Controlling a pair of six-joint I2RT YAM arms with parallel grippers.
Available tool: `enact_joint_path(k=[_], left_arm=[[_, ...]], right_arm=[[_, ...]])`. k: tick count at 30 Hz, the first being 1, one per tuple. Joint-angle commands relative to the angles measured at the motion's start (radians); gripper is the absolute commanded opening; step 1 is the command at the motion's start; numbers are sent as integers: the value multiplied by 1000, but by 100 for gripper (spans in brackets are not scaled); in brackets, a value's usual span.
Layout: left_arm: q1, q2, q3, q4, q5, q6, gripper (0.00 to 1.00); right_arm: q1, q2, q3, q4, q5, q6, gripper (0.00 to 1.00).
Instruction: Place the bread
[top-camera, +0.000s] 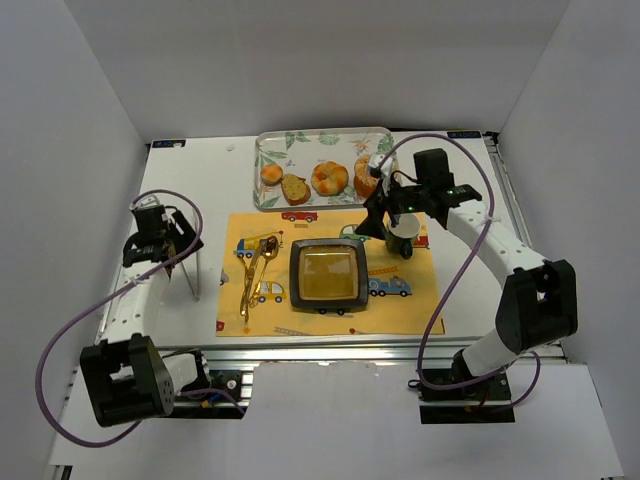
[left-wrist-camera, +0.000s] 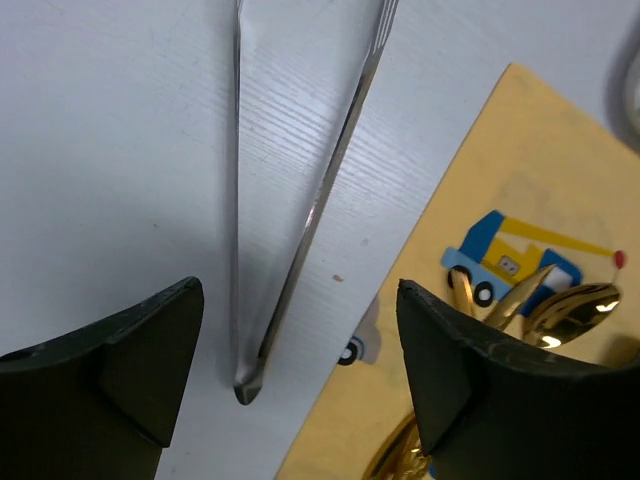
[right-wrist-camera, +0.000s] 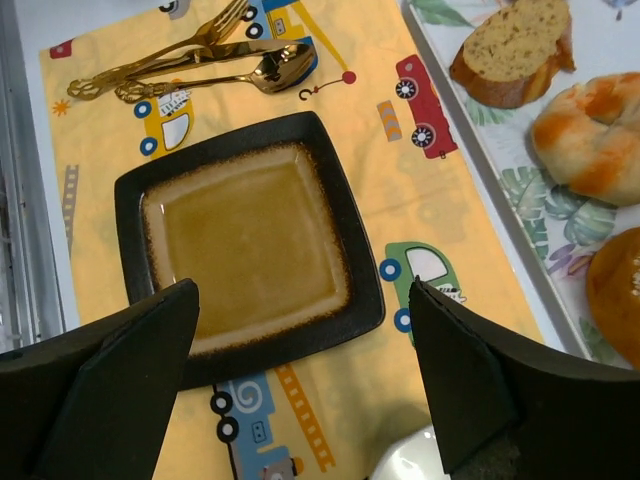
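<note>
Bread (top-camera: 329, 178) sits in the tray (top-camera: 257, 172) at the table's (top-camera: 200, 165) far edge. The left gripper (left-wrist-camera: 300, 290) and right gripper (right-wrist-camera: 300, 290) both have fingers apart, empty. The right one, nearest, should straddle one piece squarely and close gently.

top: overhead, whole table (top-camera: 200, 170) | left wrist: close, tongs (left-wrist-camera: 318, 200) | right wrist: close, plate (right-wrist-camera: 250, 240) | shared: placemat (right-wrist-camera: 430, 205)

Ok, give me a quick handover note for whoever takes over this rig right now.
Left gripper open, empty, above the tongs on the table beside the placemat.
Right gripper open, empty, hovering near the mug between tray and plate.
All four bread pieces on the tray; plate bare.
Done: nothing placed.
Left: grasp bread, probably set it on the plate.
</note>
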Motion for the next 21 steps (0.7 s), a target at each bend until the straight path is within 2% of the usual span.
enact_joint_path(k=[1, 3, 4, 7, 12, 17, 18, 21], left_arm=[[6, 39, 33, 1, -5, 141, 87], [4, 123, 43, -8, 19, 213, 88], [4, 153, 49, -16, 52, 236, 92], [4, 236, 53, 12, 75, 311, 95], [6, 350, 56, 76, 35, 339, 94], [4, 444, 33, 186, 52, 331, 78], [4, 451, 28, 199, 55, 327, 70], [6, 470, 2, 245, 63, 310, 54]], right_arm=[[18, -7, 24, 91, 125, 138, 89], [20, -13, 9, 116, 128, 147, 89], [18, -18, 3, 116, 132, 145, 89], [18, -21, -6, 122, 150, 145, 89], [16, -18, -8, 126, 162, 153, 89], [-3, -12, 3, 122, 156, 155, 89], [-6, -12, 3, 122, 158, 155, 89], [-28, -16, 4, 123, 155, 155, 89]])
